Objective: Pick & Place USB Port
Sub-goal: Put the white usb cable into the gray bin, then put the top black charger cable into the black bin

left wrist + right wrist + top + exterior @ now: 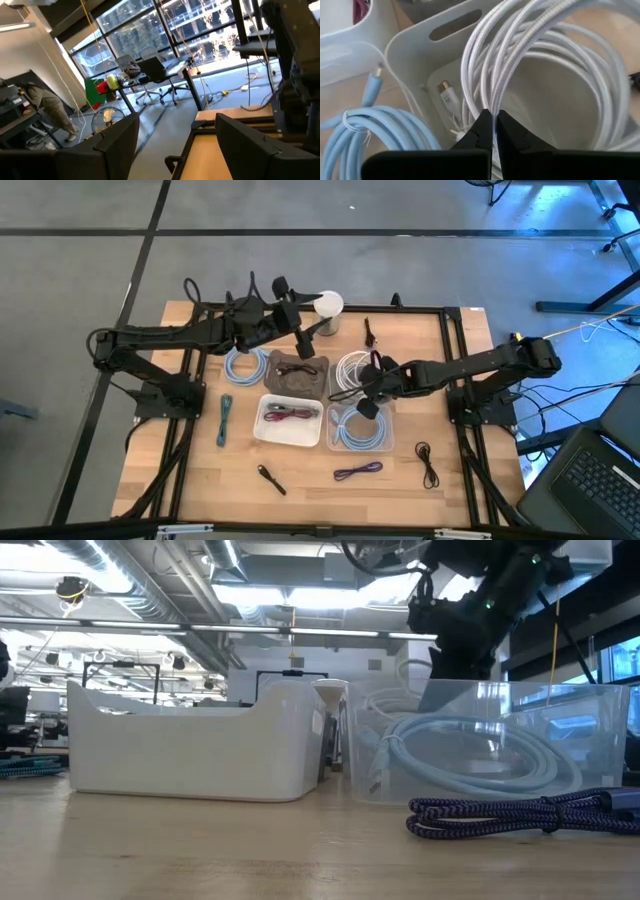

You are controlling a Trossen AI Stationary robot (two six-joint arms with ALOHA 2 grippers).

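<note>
Right wrist view: right pincer [494,122] clamped on white cable [530,60] over grey bin [415,47]; left pincer [175,137] open (raised above tabletop [400,480]).

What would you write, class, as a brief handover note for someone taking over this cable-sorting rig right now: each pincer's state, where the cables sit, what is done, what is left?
Right pincer: shut on the white cable, holding its coil above the grey bin.
Left pincer: raised over the table's far side, fingers apart, holding nothing.
Sorted: light blue cable in the clear bin; red cable in the white tray.
Still loose on the table: purple cable, teal cable, black cables near the front.
Left: lower and release the white cable, then collect the loose ones.
</note>
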